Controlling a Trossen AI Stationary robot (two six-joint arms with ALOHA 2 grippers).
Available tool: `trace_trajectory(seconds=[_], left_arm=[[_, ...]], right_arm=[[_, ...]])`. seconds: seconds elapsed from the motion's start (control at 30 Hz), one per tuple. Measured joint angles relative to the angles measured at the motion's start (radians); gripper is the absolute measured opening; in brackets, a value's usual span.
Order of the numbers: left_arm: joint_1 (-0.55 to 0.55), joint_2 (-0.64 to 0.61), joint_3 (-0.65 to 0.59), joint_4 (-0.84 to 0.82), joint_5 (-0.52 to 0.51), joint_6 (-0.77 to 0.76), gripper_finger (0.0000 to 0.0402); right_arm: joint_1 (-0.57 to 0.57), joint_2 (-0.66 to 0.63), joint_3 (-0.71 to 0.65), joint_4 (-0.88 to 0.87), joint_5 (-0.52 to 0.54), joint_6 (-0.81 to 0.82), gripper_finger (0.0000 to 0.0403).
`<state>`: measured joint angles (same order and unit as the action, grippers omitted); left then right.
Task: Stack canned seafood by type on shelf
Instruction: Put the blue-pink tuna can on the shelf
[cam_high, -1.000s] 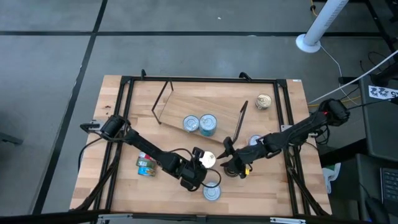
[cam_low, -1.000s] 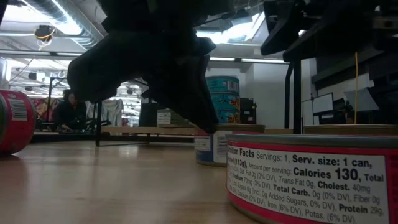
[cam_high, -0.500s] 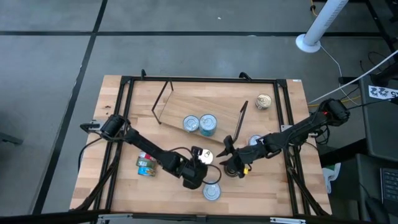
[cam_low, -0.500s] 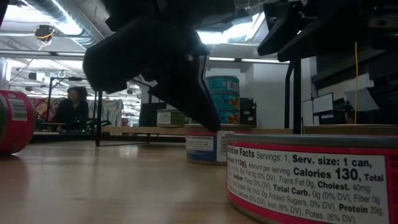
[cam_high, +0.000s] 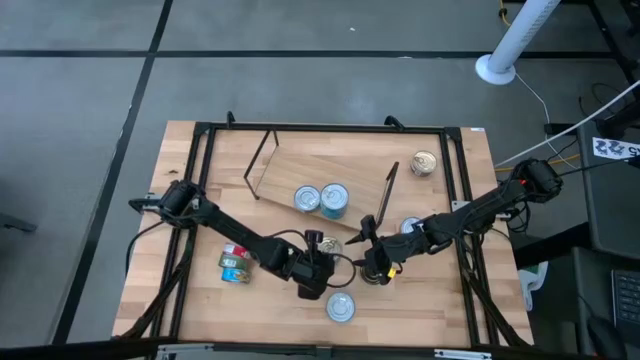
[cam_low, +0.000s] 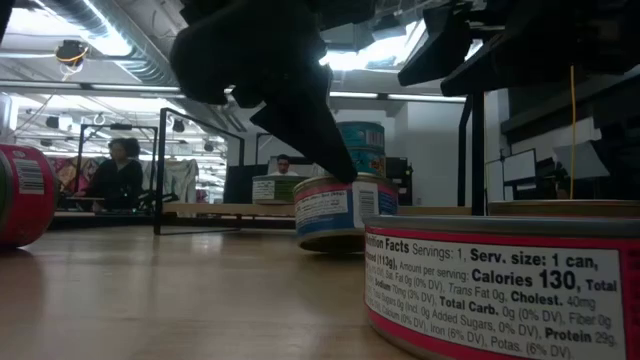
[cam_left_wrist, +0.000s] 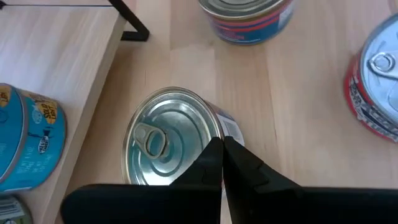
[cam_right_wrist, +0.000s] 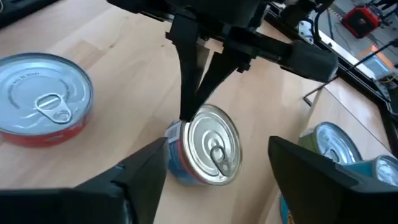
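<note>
We take the shelf (cam_high: 300, 170) as our landmark. It stands skewed toward the far side of the table, and only two tin positions on it are filled: the teal tins (cam_high: 307, 198) and (cam_high: 334, 199) sit side by side at its near edge. In the low view they look stacked, though we cannot count the layers.

The left gripper (cam_left_wrist: 221, 155) is just in front of the shelf's near edge. Its fingers are pressed together, and the tip bears on the rim of the silver-lidded tin (cam_left_wrist: 165, 146) rather than clamping it. The right gripper (cam_high: 372, 262) hovers near the shelf's near right corner, beside that same tin, with its fingers spread wide and holding nothing.

The other tins are all off the shelf:
- The gold-lidded tin (cam_high: 425, 163) lies just off the right end.
- Another tin (cam_high: 410, 227) lies by the right arm, off the near right corner.
- The red tin (cam_high: 340, 308) lies well in front of the shelf.
- The red-green tins (cam_high: 235, 265) lie off the near left side.

We judge that most of the sorting is still to do.

Compared with a second ago, the silver-lidded tin has been nudged closer to the shelf's front edge. In the low view it now sits tipped up on one side, where before it lay flat. The left gripper has followed it in, while the right arm has barely shifted.
</note>
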<state>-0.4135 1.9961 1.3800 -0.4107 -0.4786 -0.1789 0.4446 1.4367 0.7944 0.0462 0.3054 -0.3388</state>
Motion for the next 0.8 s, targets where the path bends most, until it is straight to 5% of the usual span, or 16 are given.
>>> trace_trajectory(seconds=[0.8], left_arm=[[0.049,-0.019,0.006,0.014,0.000,-0.200,0.0000]], right_arm=[[0.000,0.219,-0.001,0.090,0.061,-0.095,0.0289]])
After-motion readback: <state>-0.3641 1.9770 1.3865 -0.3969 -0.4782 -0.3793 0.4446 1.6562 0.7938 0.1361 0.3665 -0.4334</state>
